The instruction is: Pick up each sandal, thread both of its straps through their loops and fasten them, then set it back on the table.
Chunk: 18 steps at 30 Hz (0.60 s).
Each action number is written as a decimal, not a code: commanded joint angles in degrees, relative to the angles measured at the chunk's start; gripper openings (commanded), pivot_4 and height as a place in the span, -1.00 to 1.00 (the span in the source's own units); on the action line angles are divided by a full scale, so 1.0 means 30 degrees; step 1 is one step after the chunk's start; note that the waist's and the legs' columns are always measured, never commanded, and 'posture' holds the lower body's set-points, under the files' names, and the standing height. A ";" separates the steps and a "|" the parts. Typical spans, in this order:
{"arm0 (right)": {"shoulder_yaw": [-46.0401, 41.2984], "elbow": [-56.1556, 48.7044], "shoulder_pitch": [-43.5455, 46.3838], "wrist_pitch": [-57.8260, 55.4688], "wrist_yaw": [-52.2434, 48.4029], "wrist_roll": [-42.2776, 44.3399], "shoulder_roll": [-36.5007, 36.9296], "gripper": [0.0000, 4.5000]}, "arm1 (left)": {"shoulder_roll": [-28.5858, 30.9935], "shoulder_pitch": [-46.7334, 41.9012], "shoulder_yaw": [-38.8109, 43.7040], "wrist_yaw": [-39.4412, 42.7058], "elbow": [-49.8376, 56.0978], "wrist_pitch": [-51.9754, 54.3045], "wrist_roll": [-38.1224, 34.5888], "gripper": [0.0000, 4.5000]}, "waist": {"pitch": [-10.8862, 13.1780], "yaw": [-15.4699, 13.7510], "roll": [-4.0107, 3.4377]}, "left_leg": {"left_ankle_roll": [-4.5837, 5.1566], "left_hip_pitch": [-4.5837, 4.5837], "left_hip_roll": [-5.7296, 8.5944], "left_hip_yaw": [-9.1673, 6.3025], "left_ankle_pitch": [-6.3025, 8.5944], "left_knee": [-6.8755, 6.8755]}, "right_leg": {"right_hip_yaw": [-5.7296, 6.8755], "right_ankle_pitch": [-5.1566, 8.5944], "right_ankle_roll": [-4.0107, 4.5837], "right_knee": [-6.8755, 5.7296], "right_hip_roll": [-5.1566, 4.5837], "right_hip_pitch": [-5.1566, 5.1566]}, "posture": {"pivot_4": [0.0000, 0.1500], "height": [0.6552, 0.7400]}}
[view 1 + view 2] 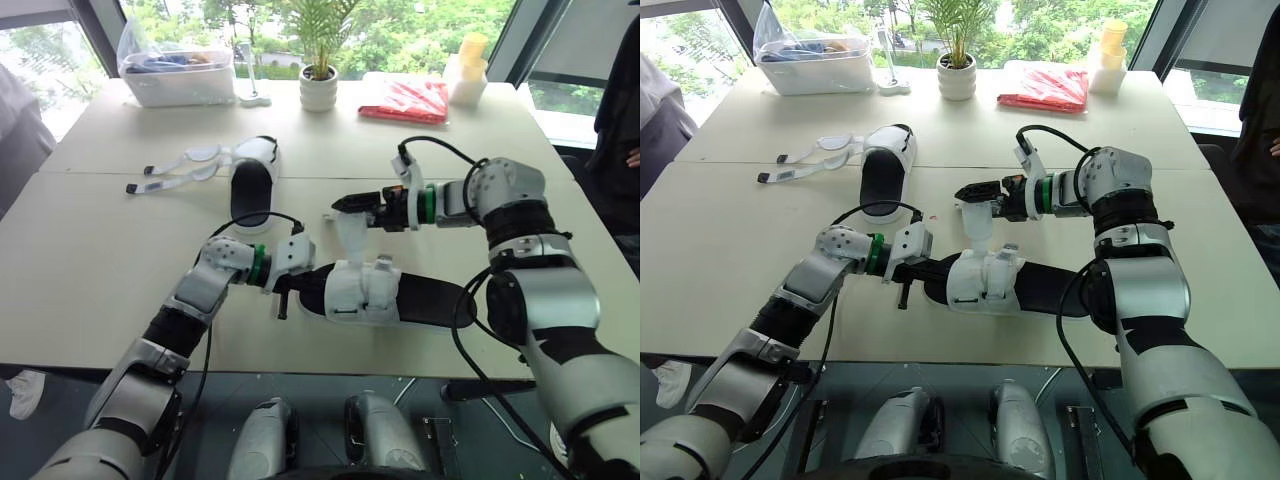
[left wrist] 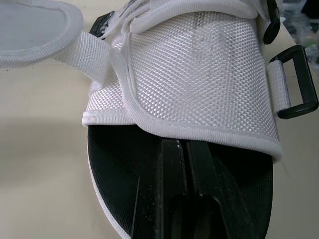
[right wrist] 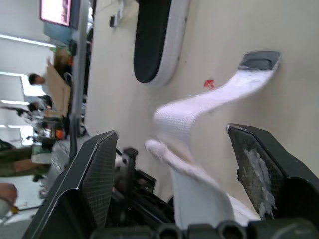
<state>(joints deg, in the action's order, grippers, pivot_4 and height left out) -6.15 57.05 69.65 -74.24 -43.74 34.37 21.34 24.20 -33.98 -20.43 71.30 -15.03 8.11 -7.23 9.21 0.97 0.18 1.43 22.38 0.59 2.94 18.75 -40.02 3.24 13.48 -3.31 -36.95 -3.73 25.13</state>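
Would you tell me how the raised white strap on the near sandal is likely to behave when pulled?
The strap is probably floppy: it bends and twists between the open fingers of the right gripper. Its woven webbing looks light and likely easy to pinch. The sandal, lying flat, may slide when tugged.

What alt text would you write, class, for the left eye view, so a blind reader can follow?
The left gripper rests on the near sandal on the table while the open right gripper hovers at its raised strap. A second sandal lies beyond, straps unfastened.
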 commanded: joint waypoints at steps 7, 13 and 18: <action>-0.2676 0.2558 0.1750 0.2356 0.1196 -0.0640 -0.0423 -0.97 | 0.0387 0.0636 -0.0373 -0.0471 -0.0047 0.0417 0.0709 -1.00 | -0.0001 0.0037 -0.0006 | -0.0004 0.0005 0.0002 0.0001 0.0001 0.0008 | -0.0001 -0.0001 0.0003 0.0006 -0.0003 0.0007 | 1.00 0.62; -0.2615 0.1759 0.1514 0.3164 0.0398 -0.1216 -0.0236 -0.97 | 0.0356 0.0552 -0.0395 -0.0477 -0.0092 0.0428 0.0681 -1.00 | -0.0001 0.0032 -0.0011 | -0.0007 0.0006 0.0001 0.0001 0.0000 0.0010 | -0.0002 -0.0001 0.0004 0.0005 -0.0005 0.0008 | 1.00 0.62; -0.2117 -0.1717 0.0679 0.4277 -0.1696 -0.1199 0.0539 -0.97 | 0.0257 0.0351 -0.0445 -0.0365 -0.0278 0.0425 0.0656 -1.00 | 0.0005 -0.0002 -0.0021 | -0.0007 0.0011 0.0001 0.0001 0.0000 0.0011 | -0.0002 -0.0001 0.0004 0.0006 -0.0006 0.0014 | 1.00 0.62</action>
<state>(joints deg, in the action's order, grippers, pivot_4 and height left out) -12.33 58.59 71.48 -63.66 -45.34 29.97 21.52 24.56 -33.62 -20.50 70.43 -14.06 8.19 -7.23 9.22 0.97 0.12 1.41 22.42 0.60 2.94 18.75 -39.99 3.23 13.48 -3.30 -36.93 -3.75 25.17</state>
